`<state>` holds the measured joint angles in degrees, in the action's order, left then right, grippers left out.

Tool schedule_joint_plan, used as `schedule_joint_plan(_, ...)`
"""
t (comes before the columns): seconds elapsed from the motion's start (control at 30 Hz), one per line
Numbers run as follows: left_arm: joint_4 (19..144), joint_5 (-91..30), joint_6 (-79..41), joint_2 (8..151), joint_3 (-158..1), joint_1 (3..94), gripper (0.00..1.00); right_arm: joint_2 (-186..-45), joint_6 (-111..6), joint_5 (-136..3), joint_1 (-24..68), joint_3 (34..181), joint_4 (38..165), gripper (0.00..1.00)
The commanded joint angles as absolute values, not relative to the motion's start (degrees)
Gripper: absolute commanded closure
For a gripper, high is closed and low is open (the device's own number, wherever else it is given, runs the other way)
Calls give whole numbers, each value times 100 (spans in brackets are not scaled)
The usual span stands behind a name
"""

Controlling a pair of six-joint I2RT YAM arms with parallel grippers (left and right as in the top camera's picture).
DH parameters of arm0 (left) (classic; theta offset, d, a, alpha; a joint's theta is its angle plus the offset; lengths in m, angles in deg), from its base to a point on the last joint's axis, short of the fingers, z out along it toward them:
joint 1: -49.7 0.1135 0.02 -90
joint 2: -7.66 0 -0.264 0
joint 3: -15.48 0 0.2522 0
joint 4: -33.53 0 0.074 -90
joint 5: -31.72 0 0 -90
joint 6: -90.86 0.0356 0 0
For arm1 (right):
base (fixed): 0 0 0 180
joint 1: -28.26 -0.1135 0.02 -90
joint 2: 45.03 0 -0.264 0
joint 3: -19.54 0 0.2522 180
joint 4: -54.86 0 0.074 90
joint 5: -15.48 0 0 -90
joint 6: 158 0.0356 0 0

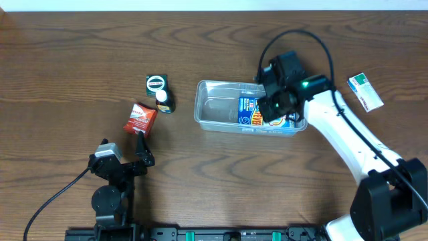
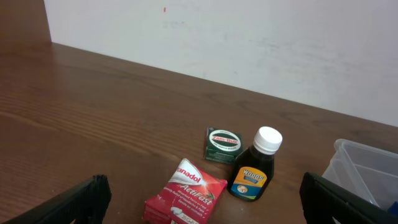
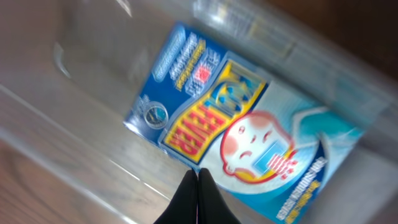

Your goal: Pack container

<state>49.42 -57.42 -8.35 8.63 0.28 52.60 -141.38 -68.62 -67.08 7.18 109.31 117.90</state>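
While right gripper, fingers together, hangs over blue packet in container, left gripper spread apart

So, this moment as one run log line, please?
right gripper: shut, over container | blue packet: inside container | left gripper: open | red packet, bottle, green tin: outside

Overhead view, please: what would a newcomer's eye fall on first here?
The bright blue packet lying in the clear container right of centre, with the right gripper above it. Then the red packet, brown bottle and green box clustered on the table to its left.
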Motion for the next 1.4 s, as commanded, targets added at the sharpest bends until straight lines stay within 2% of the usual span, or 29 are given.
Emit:
schedule_joint_plan(0.0, 5147, -5897, -859, 870, 148, 5284, 2, -13830, -6932, -6887, 934, 11497, 11980, 95)
schedule_joint_plan(0.1, 5147, -5897, -859, 870, 148, 5284, 2, -13776, -7039, -7121, 1254, 11832, 12185, 88)
schedule_joint_plan(0.2, 5147, -5897, -859, 870, 148, 5284, 2, -13776, -7175, -7296, 1721, 11963, 12235, 66)
schedule_joint_plan(0.23, 5147, -5897, -859, 870, 148, 5284, 2, -13776, -7190, -7390, 1927, 11963, 12229, 62)
schedule_joint_plan(0.5, 5147, -5897, -859, 870, 148, 5284, 2, -13918, -7205, -7516, 3618, 11954, 12063, 37)
schedule_joint_plan(0.77, 5147, -5897, -859, 870, 148, 5284, 2, -14482, -7977, -7516, 4438, 11954, 11783, 31)
schedule_joint_plan(1.13, 5147, -5897, -859, 870, 148, 5284, 2, -15472, -9264, -7510, 4884, 11954, 11274, 22)
schedule_joint_plan(1.37, 5147, -5897, -859, 870, 148, 5284, 2, -16081, -9835, -7442, 4995, 11954, 11101, 21)
